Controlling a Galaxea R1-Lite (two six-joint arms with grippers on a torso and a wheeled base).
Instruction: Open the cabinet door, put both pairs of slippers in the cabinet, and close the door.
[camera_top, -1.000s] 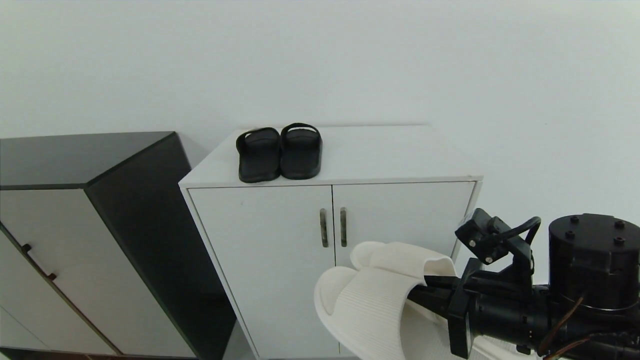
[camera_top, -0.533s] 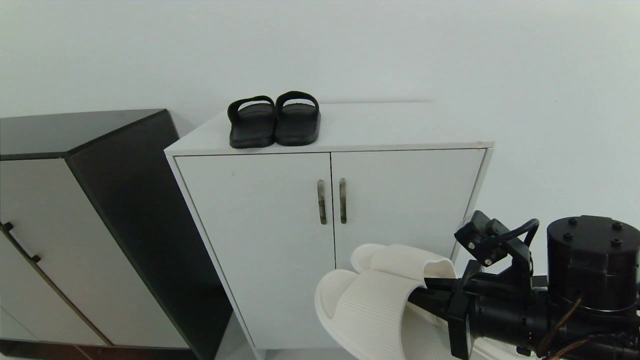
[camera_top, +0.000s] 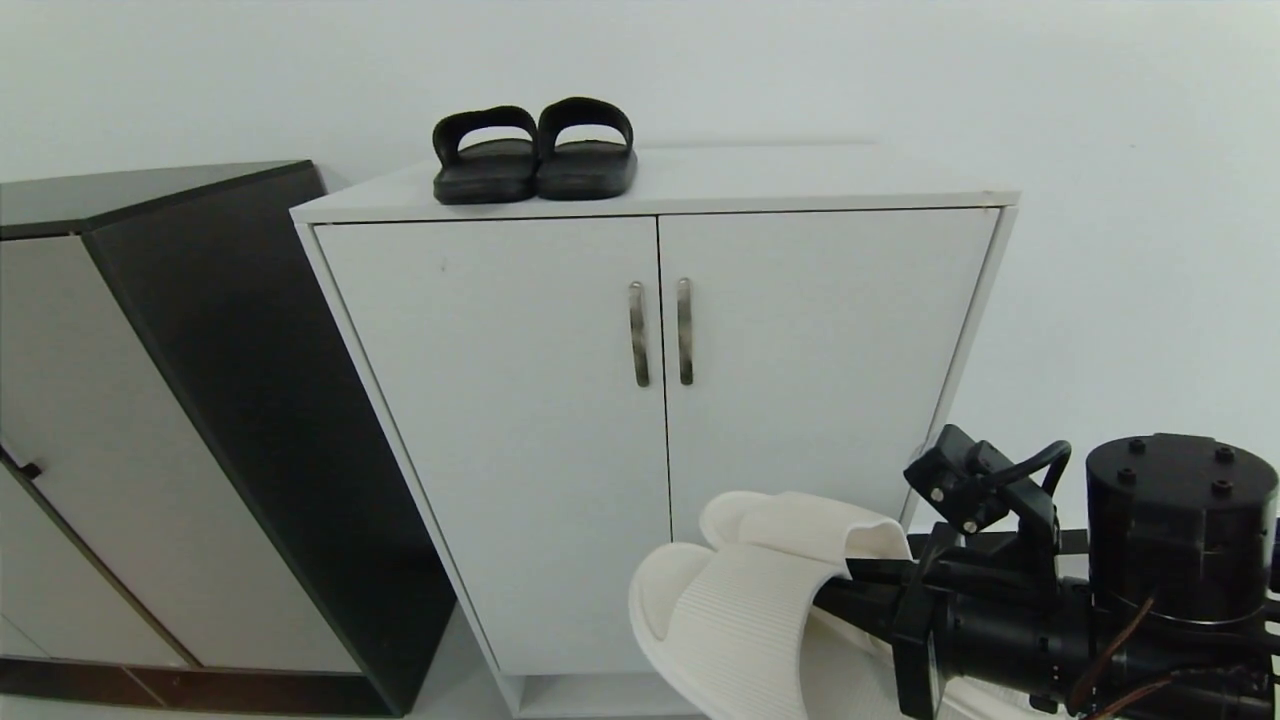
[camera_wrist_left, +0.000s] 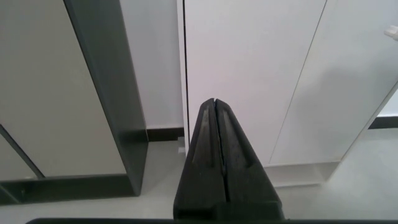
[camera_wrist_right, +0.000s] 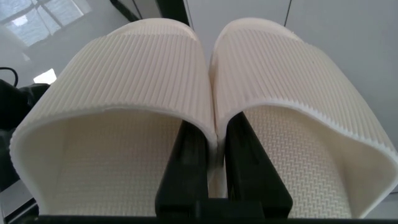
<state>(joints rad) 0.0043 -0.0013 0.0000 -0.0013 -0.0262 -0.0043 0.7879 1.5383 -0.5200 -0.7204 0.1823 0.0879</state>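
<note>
The white cabinet (camera_top: 500, 430) stood with both doors shut, the left door (camera_top: 480, 330) and right door (camera_top: 830, 330) meeting at the middle, where two slim metal handles (camera_top: 638, 333) hung upright side by side, one on each door. On top of the cabinet, toward its left end and close to its front edge, the black slippers (camera_top: 533, 152) sat as a pair, side by side and touching. In front of the cabinet, low down before the lower part of its right door, the white slippers (camera_top: 745, 600) were held off the floor by the right gripper (camera_wrist_right: 216, 155). Its two fingers (camera_wrist_right: 186, 155) reached in under the ribbed straps, one into each slipper, and pinched the two inner strap walls together, so the pair hung side by side with toes pointing at the cabinet. Whether the toes touched the door could not be told. The left gripper (camera_wrist_left: 214, 124) was closed on nothing, its fingers pressed flat together, and it pointed at the cabinet's left front corner, low down. Just left of the cabinet stood a dark cabinet (camera_top: 250, 400) with a pale front, and a narrow gap lay between the two.
</note>
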